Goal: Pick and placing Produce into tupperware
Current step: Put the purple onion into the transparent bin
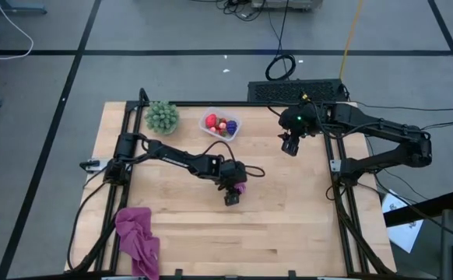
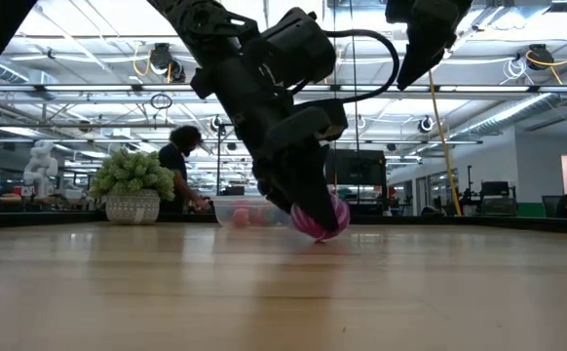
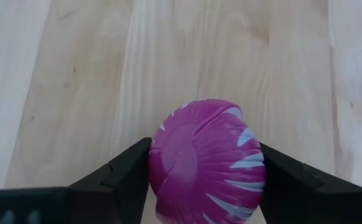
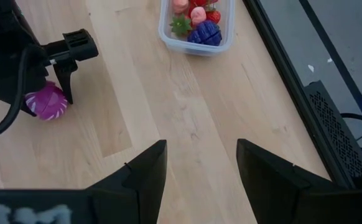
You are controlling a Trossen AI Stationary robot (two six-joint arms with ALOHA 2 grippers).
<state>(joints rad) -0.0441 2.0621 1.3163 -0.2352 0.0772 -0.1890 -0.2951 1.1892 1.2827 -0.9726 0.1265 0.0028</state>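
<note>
Between your left gripper [image 3: 199, 186] jaws sits the magenta-striped produce piece [image 3: 203, 163], a dark finger close against each flank. The jaws are closed down to the piece's width and appear to grip it. In the low view it sits at the tabletop or barely off it; you cannot tell which.

The step in hand looks like the pick of this last loose piece. Next you would need to lift it clear of the wood, then carry it beyond the jaws to the tupperware [image 1: 232, 132], which lies well apart near the table's [image 1: 289, 225] far edge.

That tub already holds red, pink and blue-purple produce [image 4: 196, 15], so open space inside is limited; come down over the emptier part.

The wood between jaws and tub is bare. The green plant [image 1: 162, 117] stands just beside the tub, so keep to the tub's other side. Your right gripper [image 1: 290, 145] hovers beyond the tub's opposite side, jaws spread and empty; mind it on approach. The magenta cloth [image 1: 137, 237] lies at the table's near left corner, out of the path.
</note>
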